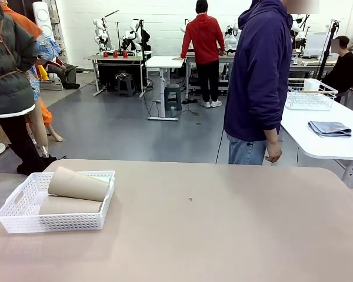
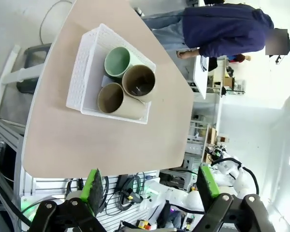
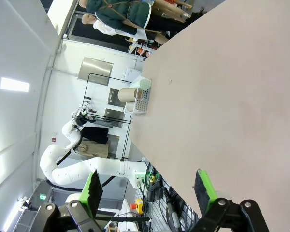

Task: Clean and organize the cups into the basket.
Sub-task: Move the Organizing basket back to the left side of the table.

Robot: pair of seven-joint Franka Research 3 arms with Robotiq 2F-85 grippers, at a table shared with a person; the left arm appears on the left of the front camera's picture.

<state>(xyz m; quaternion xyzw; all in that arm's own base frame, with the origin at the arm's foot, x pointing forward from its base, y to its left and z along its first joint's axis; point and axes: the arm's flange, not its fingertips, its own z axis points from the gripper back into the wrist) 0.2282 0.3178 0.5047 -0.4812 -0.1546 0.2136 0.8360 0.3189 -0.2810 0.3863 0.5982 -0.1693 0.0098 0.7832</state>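
Looks finished to me: the cups (image 1: 77, 184) lie stacked on their sides in the basket (image 1: 23, 205) at the desk's (image 1: 223, 223) far left. Both arms' jaws stand apart, empty; nothing obvious remains.

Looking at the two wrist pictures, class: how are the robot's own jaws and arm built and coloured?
Each gripper, left gripper and right gripper, has two black linked fingers with black pads on the inner faces, bright green on their outer sides, joined by silver pivot bolts. The left arm, seen from the right wrist, is glossy white, made of rounded segments.
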